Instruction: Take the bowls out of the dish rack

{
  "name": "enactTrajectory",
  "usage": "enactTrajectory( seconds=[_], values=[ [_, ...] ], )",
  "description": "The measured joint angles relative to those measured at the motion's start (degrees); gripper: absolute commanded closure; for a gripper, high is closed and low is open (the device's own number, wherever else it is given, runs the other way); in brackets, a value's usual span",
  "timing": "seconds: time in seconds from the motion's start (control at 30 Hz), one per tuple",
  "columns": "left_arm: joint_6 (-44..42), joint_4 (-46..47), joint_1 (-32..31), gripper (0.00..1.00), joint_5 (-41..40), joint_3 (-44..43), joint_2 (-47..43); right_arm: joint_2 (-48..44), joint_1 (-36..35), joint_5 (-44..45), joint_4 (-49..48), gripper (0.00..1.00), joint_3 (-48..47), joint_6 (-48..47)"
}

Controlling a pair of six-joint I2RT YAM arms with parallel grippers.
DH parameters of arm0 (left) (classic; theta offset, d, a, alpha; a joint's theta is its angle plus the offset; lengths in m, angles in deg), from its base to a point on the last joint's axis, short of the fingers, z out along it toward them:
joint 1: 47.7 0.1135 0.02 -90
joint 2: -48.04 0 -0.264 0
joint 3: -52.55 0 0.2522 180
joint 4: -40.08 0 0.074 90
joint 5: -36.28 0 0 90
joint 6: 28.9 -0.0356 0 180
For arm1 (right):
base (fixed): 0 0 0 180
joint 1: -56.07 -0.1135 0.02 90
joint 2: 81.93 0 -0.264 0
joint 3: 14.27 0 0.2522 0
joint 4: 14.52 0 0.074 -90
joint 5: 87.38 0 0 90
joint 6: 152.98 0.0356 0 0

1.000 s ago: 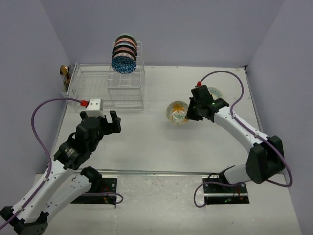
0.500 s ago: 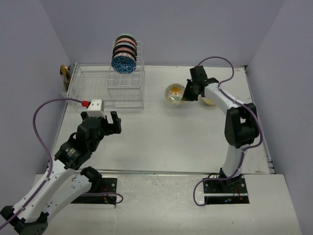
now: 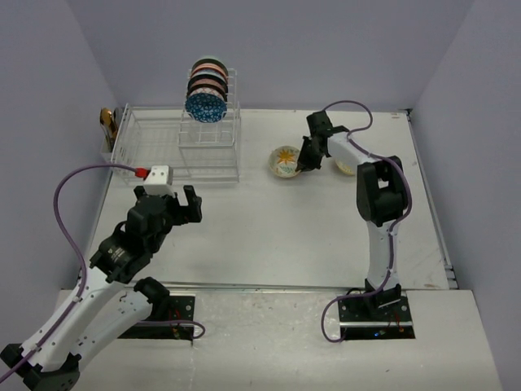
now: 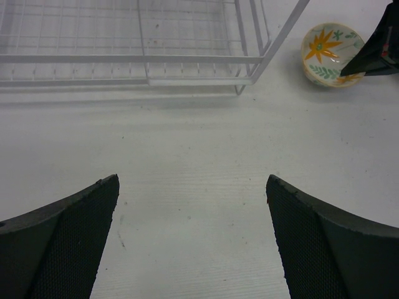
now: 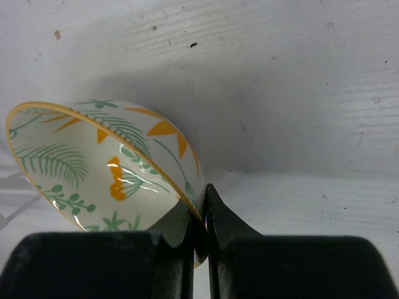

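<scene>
Now the bowl [image 3: 285, 160] has been carried back across the table by the right gripper [image 3: 303, 163], its jaws clamped on the rim, so a set-down is judged near. The bowl is held tilted, right of the rack [image 3: 146, 142]: cream, yellow-rimmed, with orange flowers and green fronds. More bowls [image 3: 206, 88] are left in the tower. The left gripper [image 3: 165, 195] is held wide apart.

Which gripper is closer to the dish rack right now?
Left. The left gripper hangs open just short of the near edge of the dish rack; the right gripper is farther off to its right, shut on the flowered bowl.
</scene>
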Motion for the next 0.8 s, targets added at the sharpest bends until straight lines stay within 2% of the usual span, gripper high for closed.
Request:
enactTrajectory(
  seconds=[0.07,0.13,0.17,0.27,0.37,0.5,0.6,0.7,0.8],
  values=[
    [0.00,0.00,0.00,0.00,0.00,0.02,-0.31,0.20,0.28,-0.81,0.48,0.94,-0.02,0.15],
    [0.00,0.00,0.00,0.00,-0.02,0.00,-0.59,0.20,0.46,-0.94,0.74,0.80,-0.04,0.44],
    [0.02,0.00,0.00,0.00,-0.02,0.00,-0.72,0.20,0.66,-1.22,0.79,0.78,-0.04,0.68],
    [0.02,0.00,0.00,0.00,-0.09,0.02,-0.96,0.20,0.76,-1.95,0.87,0.56,-0.11,0.96],
    [0.09,-0.22,0.00,0.00,-0.09,-0.02,-1.01,-0.28,0.85,-2.14,2.01,0.46,-0.37,0.59],
    [0.59,-1.27,0.00,0.00,-0.02,-1.66,-0.33,-2.91,1.01,-1.33,5.38,0.44,-2.05,-0.59],
    [1.62,-2.34,0.00,0.00,0.48,-6.95,2.16,-8.90,1.14,0.37,7.63,0.44,-2.45,-1.84],
    [2.03,-0.94,0.04,0.00,0.52,-13.88,5.88,-19.23,1.18,1.07,6.84,0.43,-0.31,-3.15],
    [2.08,0.42,0.26,0.00,-1.99,-21.33,12.00,-35.36,1.36,-0.17,3.74,0.39,8.46,-3.96]
  ],
)
